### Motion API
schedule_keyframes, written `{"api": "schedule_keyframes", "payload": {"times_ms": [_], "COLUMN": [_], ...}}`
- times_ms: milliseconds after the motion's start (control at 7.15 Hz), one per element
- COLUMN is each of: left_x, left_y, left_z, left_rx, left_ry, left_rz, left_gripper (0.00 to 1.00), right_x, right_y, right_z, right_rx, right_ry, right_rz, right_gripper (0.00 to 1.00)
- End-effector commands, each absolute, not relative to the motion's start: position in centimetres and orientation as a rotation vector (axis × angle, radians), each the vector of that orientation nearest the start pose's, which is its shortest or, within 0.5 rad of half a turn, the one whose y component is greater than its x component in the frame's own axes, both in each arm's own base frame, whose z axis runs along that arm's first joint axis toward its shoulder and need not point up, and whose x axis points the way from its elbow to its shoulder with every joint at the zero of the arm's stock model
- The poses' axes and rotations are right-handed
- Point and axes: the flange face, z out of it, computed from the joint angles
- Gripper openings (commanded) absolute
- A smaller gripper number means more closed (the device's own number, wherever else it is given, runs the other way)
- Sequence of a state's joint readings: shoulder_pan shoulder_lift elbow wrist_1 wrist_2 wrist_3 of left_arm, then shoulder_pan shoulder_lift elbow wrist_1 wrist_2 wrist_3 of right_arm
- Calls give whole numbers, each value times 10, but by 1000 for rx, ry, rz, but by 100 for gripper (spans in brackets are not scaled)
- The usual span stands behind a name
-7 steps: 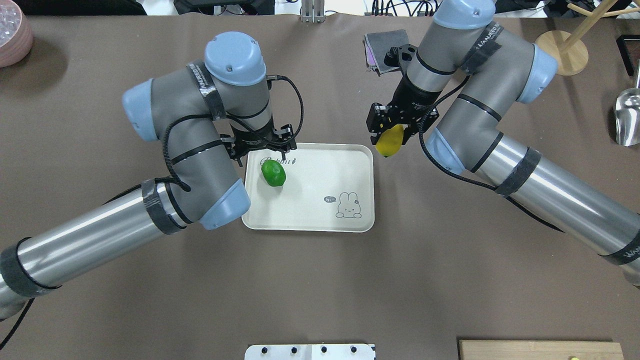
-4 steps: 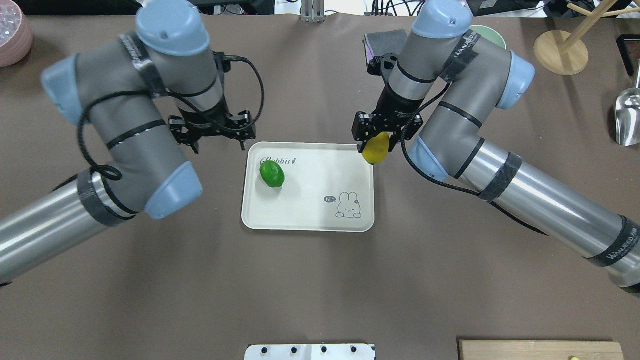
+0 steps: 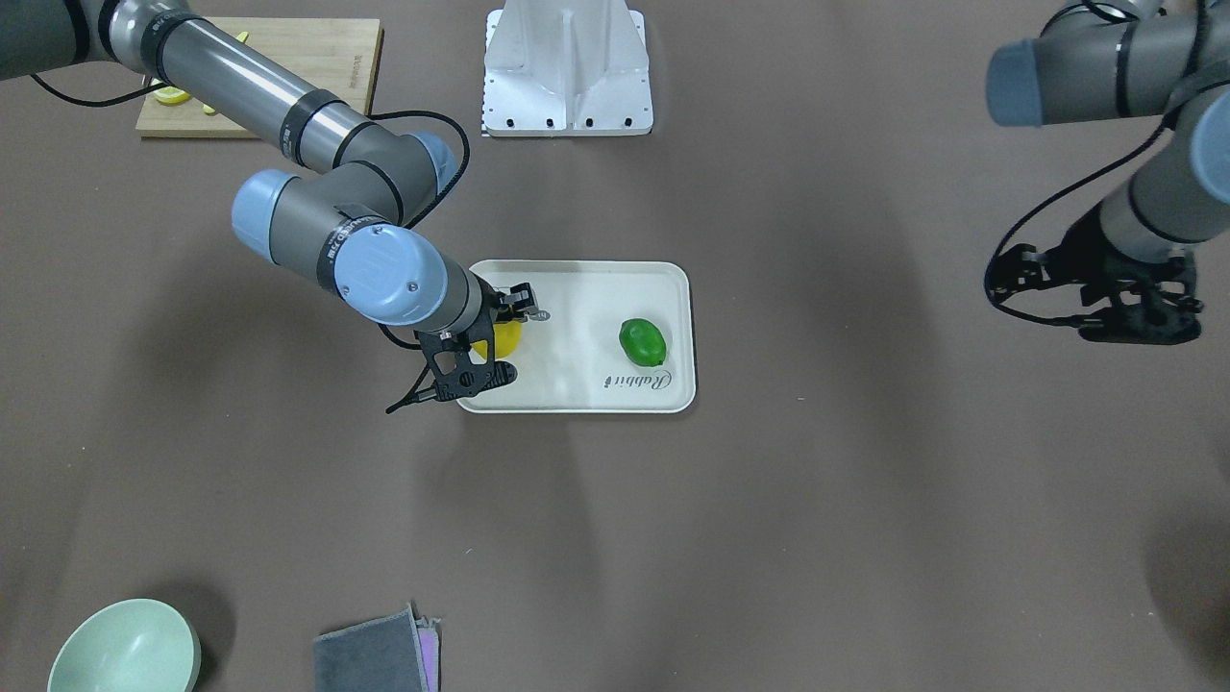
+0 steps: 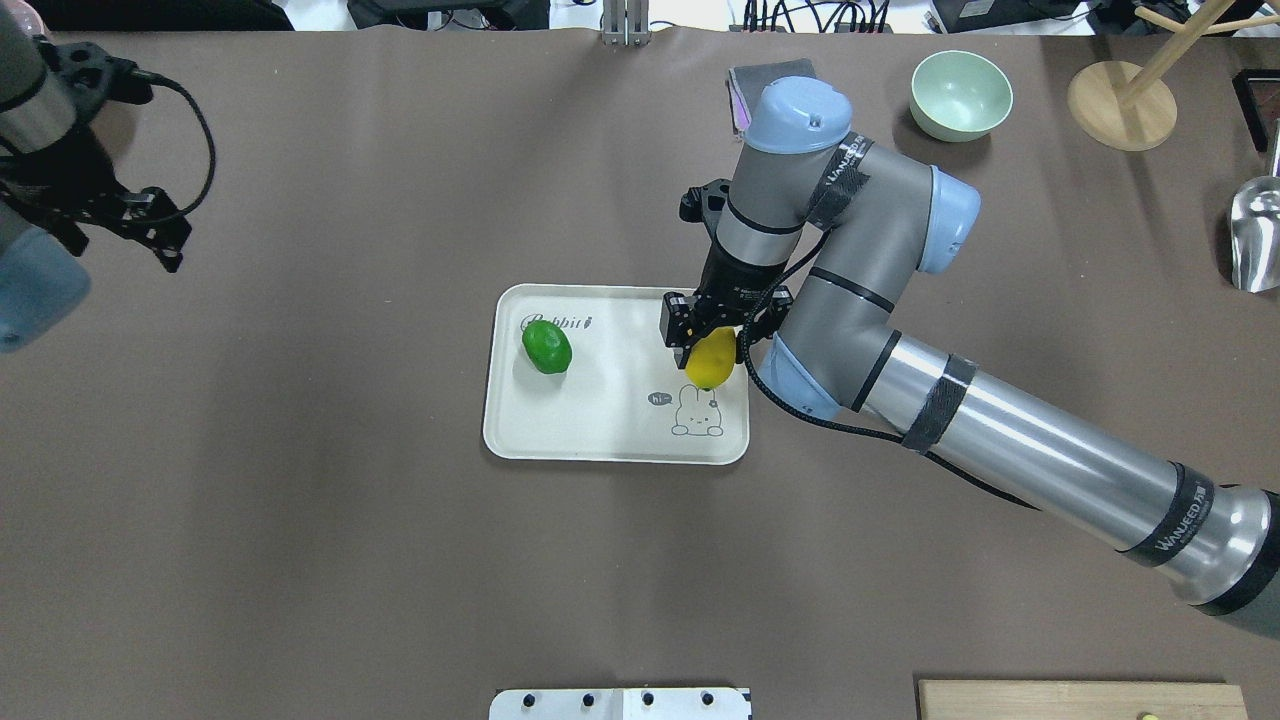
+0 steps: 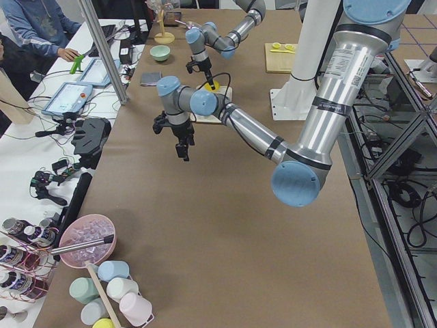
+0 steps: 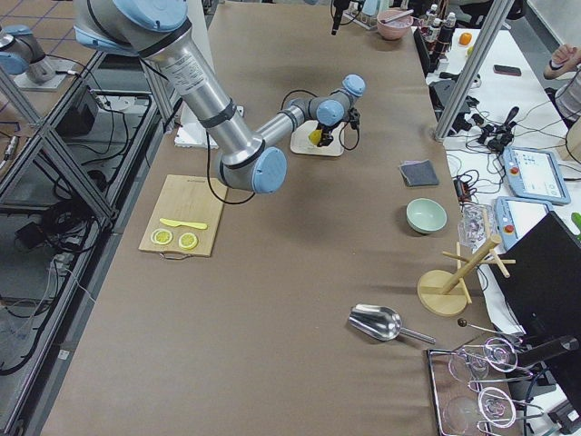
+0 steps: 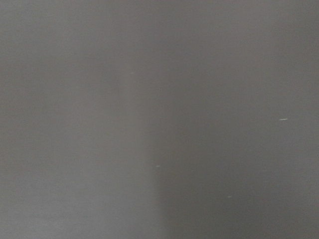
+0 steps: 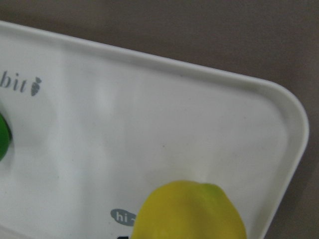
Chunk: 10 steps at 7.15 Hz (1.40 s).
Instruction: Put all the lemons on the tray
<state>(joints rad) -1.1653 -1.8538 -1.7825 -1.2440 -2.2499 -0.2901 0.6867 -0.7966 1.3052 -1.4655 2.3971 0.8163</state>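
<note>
The cream tray (image 4: 620, 340) lies mid-table. The green lemon (image 4: 546, 346) rests on its left part near the "Rabbit" script, but on its right part in the front view (image 3: 642, 342). My right gripper (image 4: 711, 343) is shut on the yellow lemon (image 4: 711, 362) and holds it over the tray's right part, just by the bunny drawing. The right wrist view shows this lemon (image 8: 189, 211) over the tray (image 8: 174, 124) near the "hi" mark. My left gripper (image 4: 130, 235) is open and empty, far to the left over bare table.
A green bowl (image 4: 960, 95), a grey cloth (image 4: 775, 72), a wooden stand (image 4: 1120, 105) and a metal scoop (image 4: 1255, 235) lie at the far right. A cutting board (image 3: 269, 67) with lemon slices (image 3: 173, 94) sits near the robot base (image 3: 567, 72).
My right gripper has carried the yellow lemon from beyond the tray's far right corner to over the tray. My left arm has swung far left, away from the tray and the green lemon.
</note>
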Motion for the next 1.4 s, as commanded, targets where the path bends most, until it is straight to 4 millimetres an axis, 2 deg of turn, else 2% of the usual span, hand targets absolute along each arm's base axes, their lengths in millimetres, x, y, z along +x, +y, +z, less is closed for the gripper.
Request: {"api": "schedule_keyframes", "payload": {"times_ms": [0,140,280,559,699,839,978,1258], "left_x": [68,45,14,-49,-85,-130,-142,-140], "left_y": [-550,-533,-521,-506,-496,-483,-462,-459], "left_z": [533,561,579,605,634,651,670,671], "left_rx": [-94,-87,-67,-39,-53,-44,-56,-55], "left_ry": [775,774,772,774,723,664,636,651], "left_rz": [117,163,183,163,137,136,170,168], "left_gripper": [98,98,98,98,98,98,98,98], "right_x": [-550,-542,-526,-472,-423,-380,-349,-288], "right_y": [-530,-538,-553,-587,-591,-584,-562,-511], "right_z": [277,274,270,268,301,338,373,445], "right_rx": [-222,-208,-195,-160,-107,-52,-31,29], "right_ry": [-960,-973,-982,-1032,-1053,-1098,-1133,-1194], "right_rz": [-314,-305,-280,-229,-205,-227,-255,-288], "right_gripper": [92,94,96,97,97,97,97,96]}}
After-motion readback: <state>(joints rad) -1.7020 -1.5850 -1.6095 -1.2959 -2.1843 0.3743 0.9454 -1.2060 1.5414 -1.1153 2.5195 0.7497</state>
